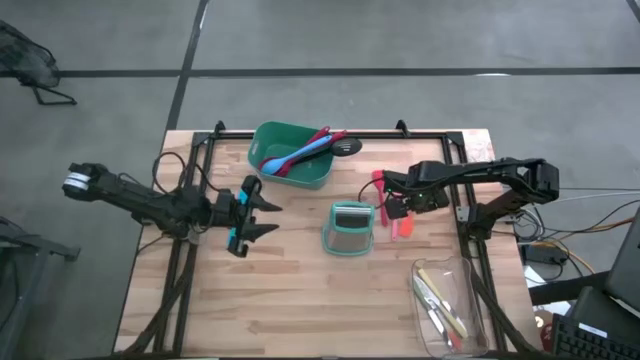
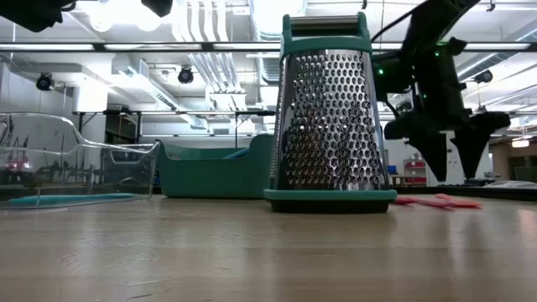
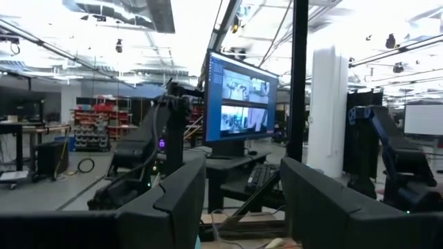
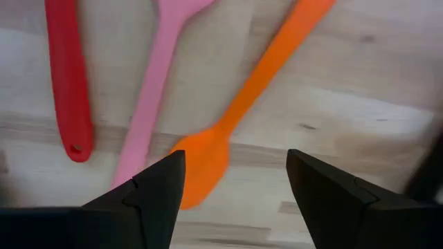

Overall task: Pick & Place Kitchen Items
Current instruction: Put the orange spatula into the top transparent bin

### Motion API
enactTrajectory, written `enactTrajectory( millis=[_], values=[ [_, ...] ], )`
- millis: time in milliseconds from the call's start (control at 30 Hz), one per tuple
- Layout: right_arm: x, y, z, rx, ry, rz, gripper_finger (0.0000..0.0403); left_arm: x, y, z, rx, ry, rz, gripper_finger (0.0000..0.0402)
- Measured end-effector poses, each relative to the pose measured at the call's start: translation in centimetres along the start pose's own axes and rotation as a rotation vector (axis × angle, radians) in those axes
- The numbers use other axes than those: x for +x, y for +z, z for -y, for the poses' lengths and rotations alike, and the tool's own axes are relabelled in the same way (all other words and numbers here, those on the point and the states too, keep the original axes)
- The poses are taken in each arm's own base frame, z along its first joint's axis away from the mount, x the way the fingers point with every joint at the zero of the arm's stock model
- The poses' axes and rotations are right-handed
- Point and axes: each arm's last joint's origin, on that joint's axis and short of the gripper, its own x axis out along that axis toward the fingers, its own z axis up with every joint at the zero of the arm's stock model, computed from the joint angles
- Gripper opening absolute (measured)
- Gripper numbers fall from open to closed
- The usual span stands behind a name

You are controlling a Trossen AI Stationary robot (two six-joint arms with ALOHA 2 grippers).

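Note:
Three slim utensils lie flat and side by side on the wooden table: a red one [image 4: 68, 83], a pink one [image 4: 149, 104] and an orange spatula [image 4: 239, 104]. My right gripper [image 4: 235, 190] hangs open just above them, pointing down, with the orange spatula's broad end [image 4: 201, 166] below the gap; in the low view the right gripper [image 2: 453, 172] stands clear of the utensils [image 2: 436, 201]. My left gripper [image 1: 265, 218] waits open at the table's left, holding nothing. A green tub [image 1: 290, 155] at the far middle holds blue and red spoons and a black slotted spoon [image 1: 346, 147].
A teal-framed metal grater [image 1: 350, 228] stands upright just left of the three utensils. A clear plastic tray [image 1: 450, 300] with pale-handled tools sits at the near right corner. Black frame rails run along the table's left, right and far edges.

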Motion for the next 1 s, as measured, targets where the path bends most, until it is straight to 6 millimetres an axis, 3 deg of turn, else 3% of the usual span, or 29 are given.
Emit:
enactTrajectory(
  millis=[400, 567, 767, 1000],
  values=[
    [3.2, -0.2, 0.0, 0.043, 0.016, -0.027, 0.0273, 0.0, 0.6, 0.0, 0.054, 0.000, 0.027, 0.0193],
    [4.0, 0.0, -0.3, 0.043, 0.005, -0.044, 0.0266, 0.0, 0.6, 0.0, 0.065, 0.001, 0.028, 0.0193],
    [4.5, 0.0, -0.6, 0.024, 0.005, -0.060, 0.0209, 0.0, 0.6, 0.0, 0.065, 0.001, 0.028, 0.0193],
    [4.5, 0.0, -0.8, -0.005, 0.022, -0.067, 0.0088, 0.0, 0.6, 0.0, 0.065, 0.001, 0.027, 0.0193]
  ],
)
